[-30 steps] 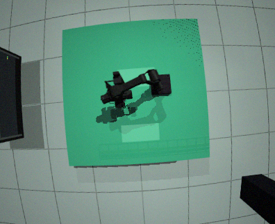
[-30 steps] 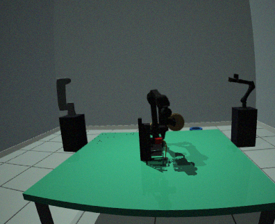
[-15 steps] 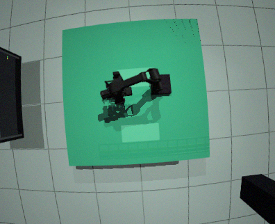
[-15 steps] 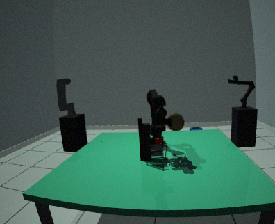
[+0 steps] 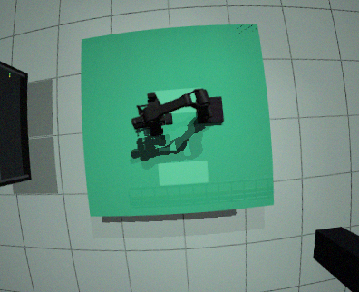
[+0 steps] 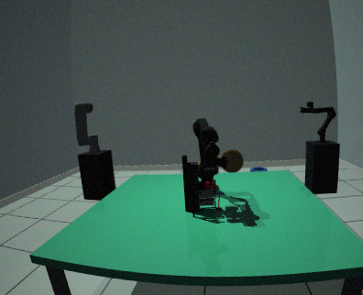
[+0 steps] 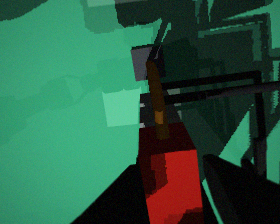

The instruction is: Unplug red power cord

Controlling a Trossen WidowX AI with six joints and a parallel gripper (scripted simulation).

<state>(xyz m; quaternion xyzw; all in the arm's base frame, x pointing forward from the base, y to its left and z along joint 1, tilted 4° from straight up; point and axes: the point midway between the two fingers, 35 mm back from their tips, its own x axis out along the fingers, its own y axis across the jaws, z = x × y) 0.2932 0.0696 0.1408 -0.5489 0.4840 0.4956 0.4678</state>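
Table point(image 5: 108, 181) point(image 6: 146, 252) point(image 7: 42, 125) green, black arm point(image 5: 173, 105) point(image 6: 207, 151) reaching across it. Dark upright fixture point(image 6: 187, 190) beside arm; power strip cannot be told apart from dark parts. Red plug point(image 6: 209, 185) point(image 7: 177, 185) between claw point(image 6: 208, 180) point(image 7: 171, 168) fingers, fingers part spread, green sliver at one side: not pinched. Orange-brown cord point(image 6: 219, 199) point(image 7: 156, 90) runs from plug. Approach looks done; grip, unplugging, release and withdrawal likely left.
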